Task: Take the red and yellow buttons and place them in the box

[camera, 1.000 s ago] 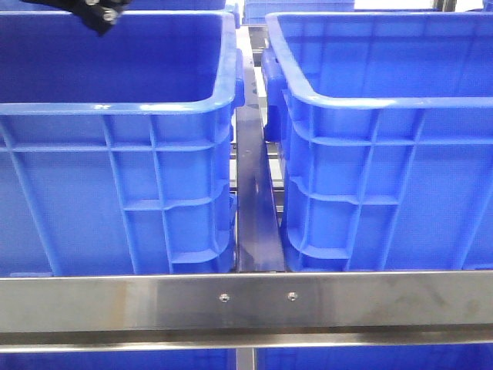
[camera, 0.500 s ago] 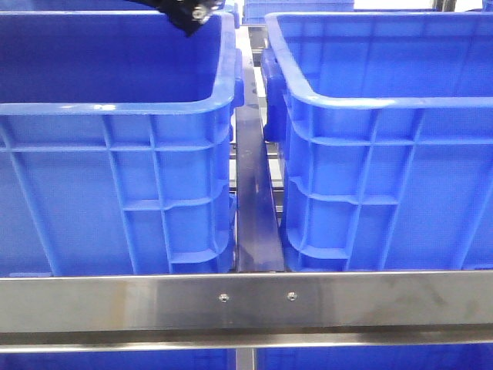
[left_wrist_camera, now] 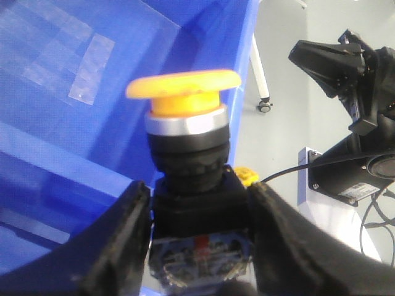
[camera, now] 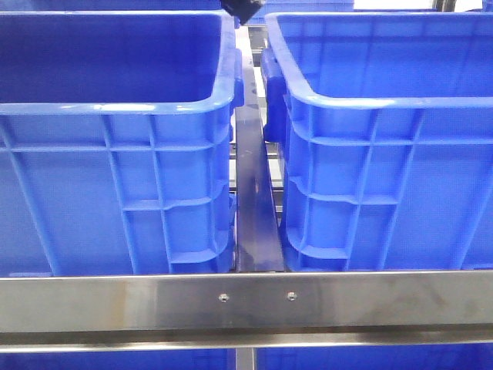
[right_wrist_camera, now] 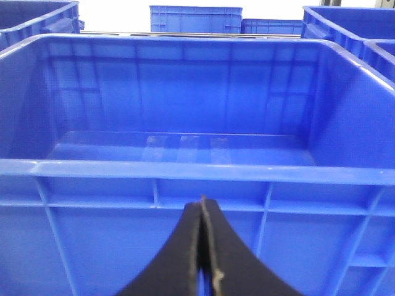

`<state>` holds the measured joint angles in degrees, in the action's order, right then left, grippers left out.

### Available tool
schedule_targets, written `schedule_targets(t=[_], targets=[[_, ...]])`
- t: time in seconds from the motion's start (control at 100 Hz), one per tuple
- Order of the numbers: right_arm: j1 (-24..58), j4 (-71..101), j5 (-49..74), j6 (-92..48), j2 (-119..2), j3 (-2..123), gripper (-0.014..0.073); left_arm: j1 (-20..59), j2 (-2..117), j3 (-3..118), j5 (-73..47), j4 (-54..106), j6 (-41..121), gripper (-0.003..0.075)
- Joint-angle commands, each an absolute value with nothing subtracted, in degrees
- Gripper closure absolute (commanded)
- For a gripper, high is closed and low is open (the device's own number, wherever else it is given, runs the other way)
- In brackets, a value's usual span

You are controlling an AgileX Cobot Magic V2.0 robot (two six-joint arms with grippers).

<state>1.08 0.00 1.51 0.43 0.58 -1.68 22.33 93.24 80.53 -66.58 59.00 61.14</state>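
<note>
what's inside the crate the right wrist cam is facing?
The blue crate shows bare floor with a few clear tape strips; no buttons visible. The near wall hides the closest floor strip.

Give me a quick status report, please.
Left gripper shut on yellow button, beside blue crate. Right gripper shut, empty, facing a crate. Nothing blocking.

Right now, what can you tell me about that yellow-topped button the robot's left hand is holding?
The yellow button is a mushroom-style push switch: a wide, glossy yellow-orange cap, a silvery metal collar beneath it, then a black ribbed neck on a black square body with a clear base showing a red part inside. It stands upright, clamped at its body between the black fingers of the left gripper, beside a blue crate. Nothing else touches it.
</note>
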Motion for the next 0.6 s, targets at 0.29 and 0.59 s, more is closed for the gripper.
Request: schedule_targets(t=[0.29,0.59], targets=[[1.2,-0.5,-2.9,0.3,1.9,-0.7,0.0663,22.9,90.5,82.0,-66.2,63.7,61.2,0.0574],[1.2,-0.5,-4.2,0.3,1.9,-0.7,0.0663,22.9,90.5,82.0,-66.2,63.7,61.2,0.0574]])
